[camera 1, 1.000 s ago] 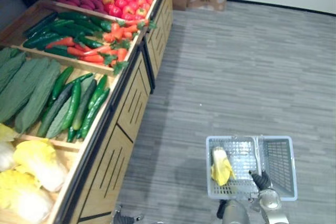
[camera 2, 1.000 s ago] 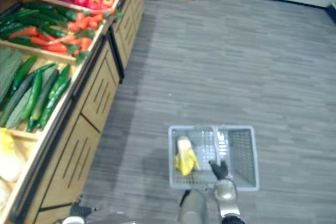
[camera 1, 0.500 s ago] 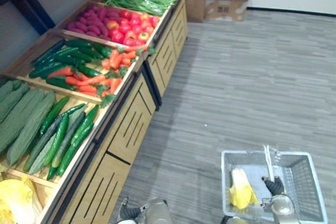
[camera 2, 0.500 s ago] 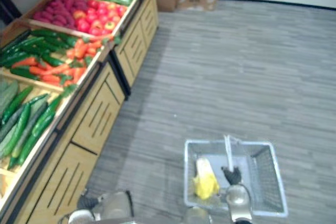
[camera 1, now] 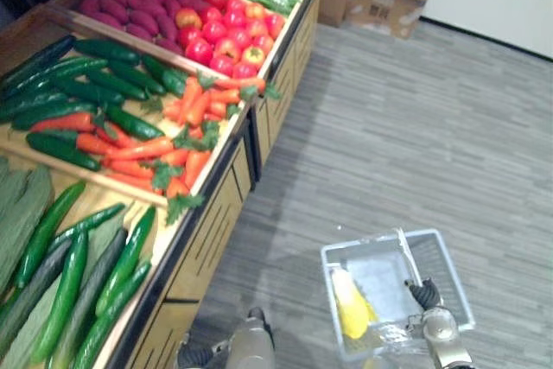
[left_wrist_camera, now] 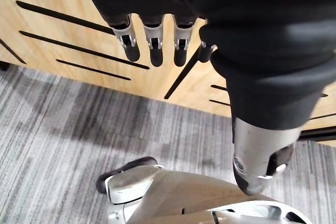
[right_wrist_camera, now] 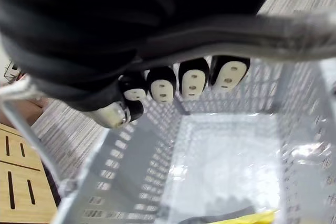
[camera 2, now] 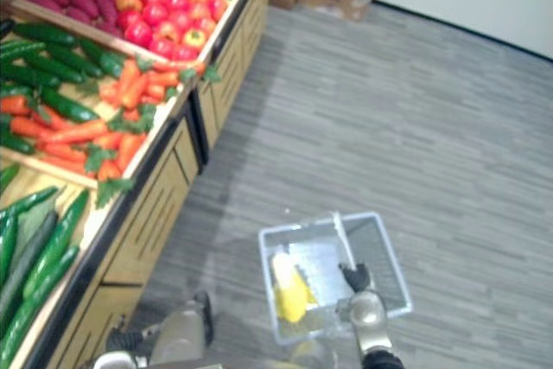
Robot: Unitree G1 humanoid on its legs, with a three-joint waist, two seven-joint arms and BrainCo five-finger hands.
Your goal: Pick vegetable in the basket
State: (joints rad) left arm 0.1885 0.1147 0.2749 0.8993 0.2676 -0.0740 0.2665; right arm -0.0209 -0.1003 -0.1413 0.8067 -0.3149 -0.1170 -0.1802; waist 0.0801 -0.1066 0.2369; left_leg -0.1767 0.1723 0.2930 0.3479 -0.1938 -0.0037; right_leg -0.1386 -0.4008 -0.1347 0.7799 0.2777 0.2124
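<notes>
Right hand [camera 1: 422, 294] clasps grey basket [camera 1: 373, 239] by its handle (long yellow vegetable [camera 1: 350, 305] inside).

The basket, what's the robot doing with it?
The robot is holding a grey basket by its handle, its right hand curled round it, next to a wooden vegetable stand. One yellow vegetable lies in the basket. Its left hand hangs open beside the stand's front, holding nothing.
</notes>
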